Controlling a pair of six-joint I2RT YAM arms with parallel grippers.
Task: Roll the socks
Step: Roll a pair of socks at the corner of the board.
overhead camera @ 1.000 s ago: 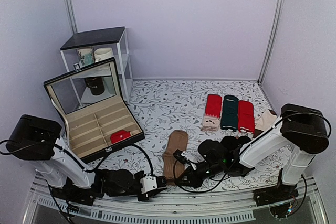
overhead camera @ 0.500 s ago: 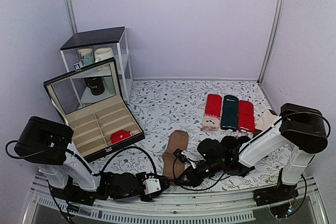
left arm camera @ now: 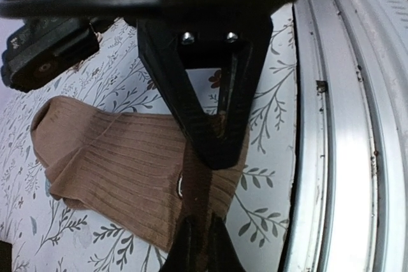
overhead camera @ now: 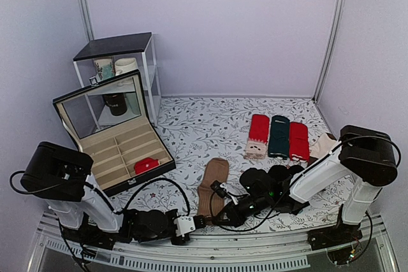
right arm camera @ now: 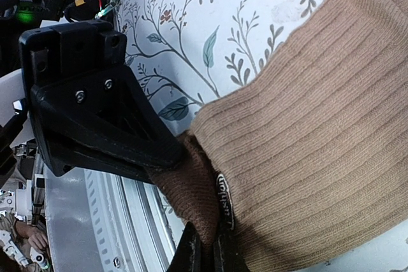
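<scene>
An open black compartment box (overhead camera: 137, 178) with a small red roll (overhead camera: 146, 165) in one near compartment sits beyond and left of the left jaws. The left jaws lie low on the floral table (overhead camera: 210, 125), closed on the near hem of the brown socks (overhead camera: 212, 186); the wrist view shows the black fingers (left arm camera: 213, 125) pinching the ribbed edge. The socks run flat away from both sets of jaws. Just right of that grip, the right jaws are clamped narrow on the same hem, its corner bunched between the fingers (right arm camera: 127, 138). Whether both layers are caught is hard to say. Flat red and dark green socks (overhead camera: 278, 136) lie well beyond the right jaws.
</scene>
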